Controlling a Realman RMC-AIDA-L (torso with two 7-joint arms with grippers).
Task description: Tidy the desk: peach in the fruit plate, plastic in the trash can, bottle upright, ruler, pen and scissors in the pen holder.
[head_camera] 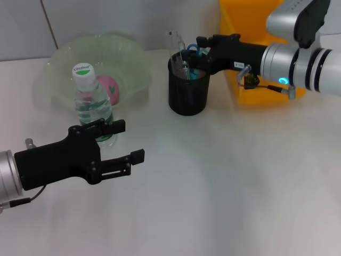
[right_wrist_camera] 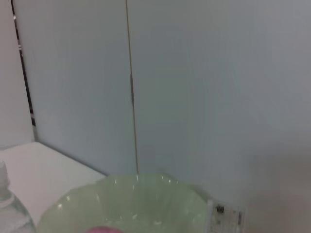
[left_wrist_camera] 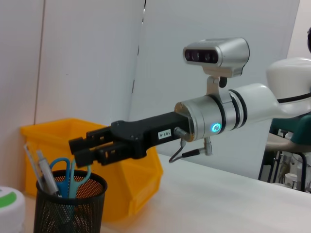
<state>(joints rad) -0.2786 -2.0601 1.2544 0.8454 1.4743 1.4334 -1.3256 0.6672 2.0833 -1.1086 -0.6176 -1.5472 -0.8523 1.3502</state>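
The pink peach (head_camera: 110,88) lies in the pale green fruit plate (head_camera: 128,53) at the back left. In front of it the bottle (head_camera: 92,104) stands upright, white cap on top. My left gripper (head_camera: 129,141) hovers open just in front of the bottle, holding nothing. The black mesh pen holder (head_camera: 187,93) holds the clear ruler (head_camera: 175,44), a pen (left_wrist_camera: 43,171) and the blue-handled scissors (left_wrist_camera: 68,171). My right gripper (head_camera: 197,52) hangs just above the holder's rim, fingers slightly parted, apart from the scissors handles. The bottle is plastic.
A yellow bin (head_camera: 248,53) stands behind and to the right of the pen holder, under my right arm. The white tabletop (head_camera: 229,181) stretches across the front and right. A pale wall runs along the back.
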